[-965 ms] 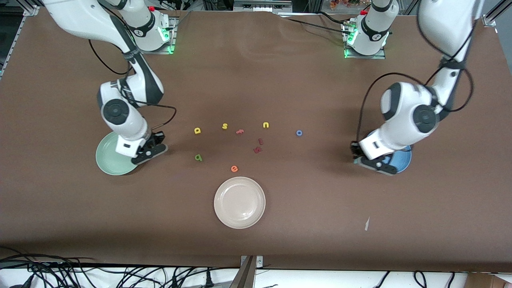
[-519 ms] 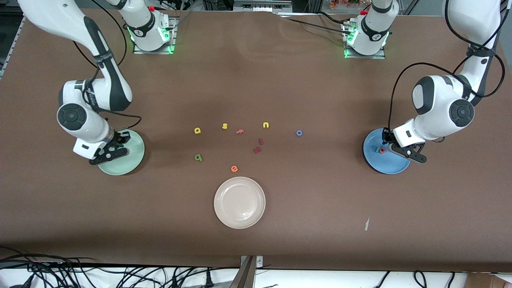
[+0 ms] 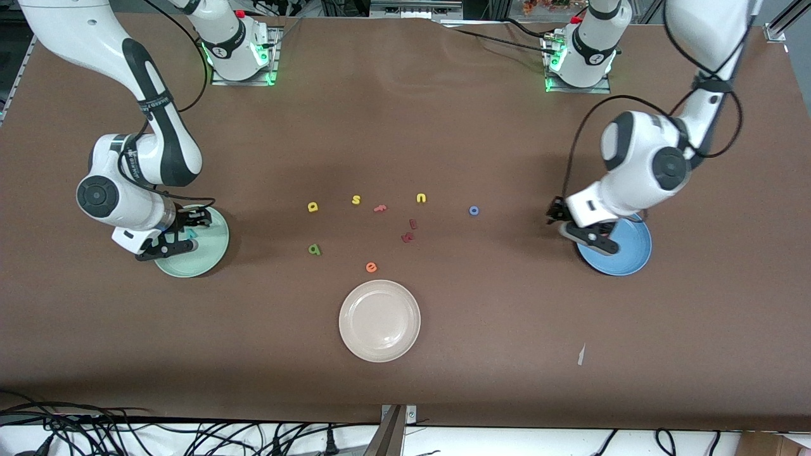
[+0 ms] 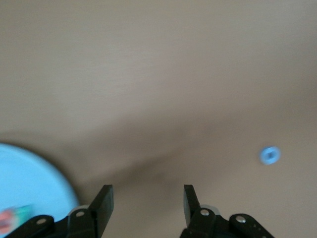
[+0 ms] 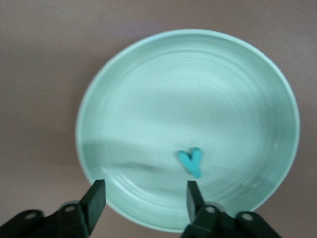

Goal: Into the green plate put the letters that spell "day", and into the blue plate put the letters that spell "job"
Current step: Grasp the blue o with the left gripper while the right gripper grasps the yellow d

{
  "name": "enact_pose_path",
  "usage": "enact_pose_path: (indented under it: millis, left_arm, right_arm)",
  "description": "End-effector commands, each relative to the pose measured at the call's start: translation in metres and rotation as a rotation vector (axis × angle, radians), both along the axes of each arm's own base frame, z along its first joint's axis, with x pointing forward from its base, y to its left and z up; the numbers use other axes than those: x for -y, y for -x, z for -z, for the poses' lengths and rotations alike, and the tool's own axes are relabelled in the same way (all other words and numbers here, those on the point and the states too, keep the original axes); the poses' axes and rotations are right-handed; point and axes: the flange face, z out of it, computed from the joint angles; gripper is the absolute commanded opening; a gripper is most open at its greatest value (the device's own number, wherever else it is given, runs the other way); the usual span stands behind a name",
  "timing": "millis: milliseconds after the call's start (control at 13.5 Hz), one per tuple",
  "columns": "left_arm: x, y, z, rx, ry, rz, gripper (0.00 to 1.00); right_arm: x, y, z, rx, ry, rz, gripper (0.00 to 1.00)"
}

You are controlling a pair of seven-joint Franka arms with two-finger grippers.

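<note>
The teal y lies flat in the green plate, which stands at the right arm's end of the table. My right gripper hangs open and empty over that plate's rim. My left gripper is open and empty over the blue plate's edge. A salmon-red and a teal letter show blurred in the blue plate. On the table lie the yellow d, the dark green a and the blue ring o.
A yellow s, a yellow u, a salmon letter, two dark red letters and an orange e lie mid-table. A cream-white plate stands nearer the front camera.
Both grippers have opened. The teal y now lies loose in the green plate. The left gripper has swung from over the blue plate toward its edge.
</note>
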Motion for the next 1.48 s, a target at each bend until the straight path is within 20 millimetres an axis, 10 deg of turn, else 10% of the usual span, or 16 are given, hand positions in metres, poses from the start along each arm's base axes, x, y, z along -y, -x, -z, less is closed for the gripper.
enact_pose_path:
  millis: [0,371,668,1039,1410]
  left_arm:
    - [0.052,0.016,0.029,-0.027,0.012,-0.01,0.7]
    - [0.143,0.057,0.064,-0.024,0.008,-0.093,0.7]
    - [0.159,0.067,0.079,-0.012,0.008,-0.072,0.68]
    - [0.16,0.07,0.1,-0.011,0.005,-0.075,0.68]
    - [0.16,0.071,0.1,-0.012,0.004,-0.071,0.14]
  right_arm:
    - [-0.028,-0.002,-0.025,-0.006,-0.055,0.084,1.0]
    - [-0.117,0.008,-0.031,-0.005,-0.055,0.25,1.0]
    - [-0.195,0.028,-0.014,0.049,-0.042,0.306,1.0]
    - [-0.23,0.071,0.031,0.112,-0.061,0.326,1.0]
    - [-0.246,0.086,0.057,0.116,-0.059,0.281,1.0]
